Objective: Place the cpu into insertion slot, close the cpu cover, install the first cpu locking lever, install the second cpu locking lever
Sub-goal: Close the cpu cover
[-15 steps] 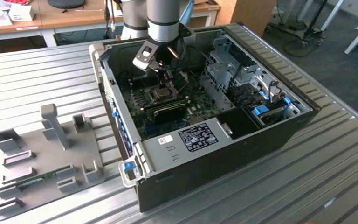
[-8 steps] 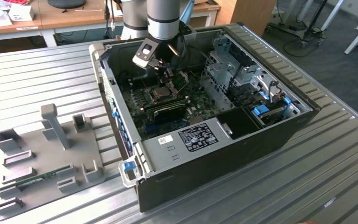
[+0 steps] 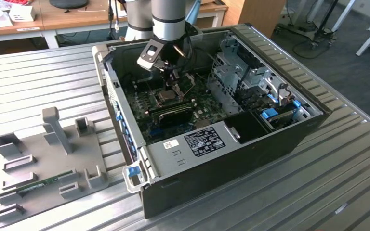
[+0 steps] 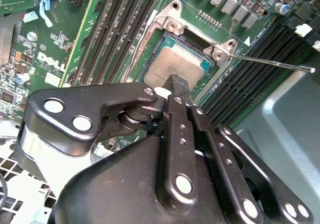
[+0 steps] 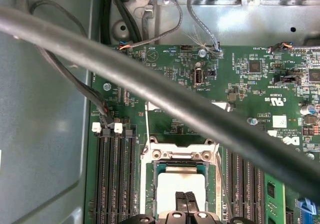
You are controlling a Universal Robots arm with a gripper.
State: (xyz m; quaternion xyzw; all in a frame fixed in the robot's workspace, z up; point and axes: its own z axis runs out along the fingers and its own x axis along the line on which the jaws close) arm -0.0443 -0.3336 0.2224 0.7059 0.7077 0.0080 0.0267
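The cpu (image 4: 175,66) lies flat in the insertion slot (image 3: 165,97) on the green board, its dull metal top facing up. The shiny cpu cover (image 4: 170,22) is swung open, so the cpu (image 5: 182,180) lies uncovered. My gripper (image 4: 180,87) hangs just above the chip's near edge with its black fingers pressed together and nothing between them. In the first wrist view the gripper (image 5: 186,201) shows the same shut fingers. A thin locking lever (image 4: 272,63) sticks out sideways from the socket, unlatched. In the exterior view the gripper (image 3: 171,79) reaches down into the open case.
The open computer case (image 3: 288,139) lies on a ribbed metal table (image 3: 37,82). Long black memory slots (image 4: 115,28) flank the socket. Drive bays (image 3: 243,72) stand at the exterior view's right. A thick black cable (image 5: 150,91) crosses above the board. A grey fixture plate (image 3: 44,159) lies left.
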